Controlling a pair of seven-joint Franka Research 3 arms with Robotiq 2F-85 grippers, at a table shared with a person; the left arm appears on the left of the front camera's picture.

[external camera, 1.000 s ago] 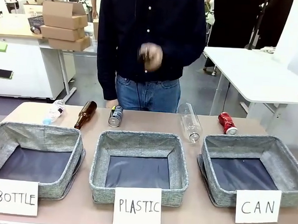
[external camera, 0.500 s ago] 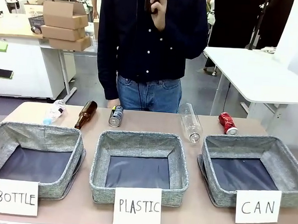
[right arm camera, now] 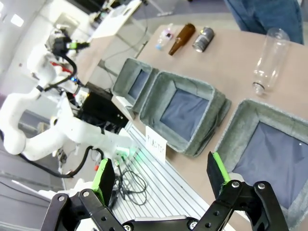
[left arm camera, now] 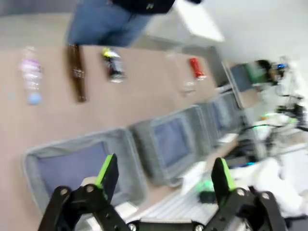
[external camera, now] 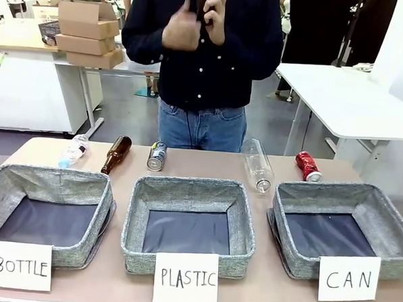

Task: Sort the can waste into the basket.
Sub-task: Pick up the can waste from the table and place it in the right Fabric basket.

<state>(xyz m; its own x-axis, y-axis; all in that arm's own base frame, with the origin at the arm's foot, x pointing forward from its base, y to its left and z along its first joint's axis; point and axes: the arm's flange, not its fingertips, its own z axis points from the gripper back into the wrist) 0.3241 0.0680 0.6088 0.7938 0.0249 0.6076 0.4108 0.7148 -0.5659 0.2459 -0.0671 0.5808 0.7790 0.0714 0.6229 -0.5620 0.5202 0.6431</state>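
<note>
- The shiny red dented drink can (external camera: 307, 166) lies on its side near the table's far right corner, just beyond the far rim of the square grey fabric basket (external camera: 324, 190) with the white "CAN" sign (external camera: 348, 278). A pinch on the dented wall could slip, and a nudge could roll the can off the far edge.
- The dark black-blue drink can (external camera: 156, 156) lies near the far edge, left of the middle, just beside the brown glass bottle (external camera: 116, 154). Wide-spread fingers coming down there could knock the bottle and set it rolling.
- The like basket signed "PLASTIC" (external camera: 189, 184) sits directly in front of the dark can, so an early release would put it in the wrong basket.
- The clear plastic bottle (external camera: 257, 165) lies between the dark can and the right-hand basket, so a low carry could clip it.
- The left gripper (left arm camera: 163, 175) and the right gripper (right arm camera: 160, 172) both hang released and empty, well above the table (external camera: 207, 166). If the left arm carries the dark can across, the arms could crowd each other.
- The person's hands (external camera: 183, 31) are raised at chest height behind the far edge and could reach into an arm's path.
</note>
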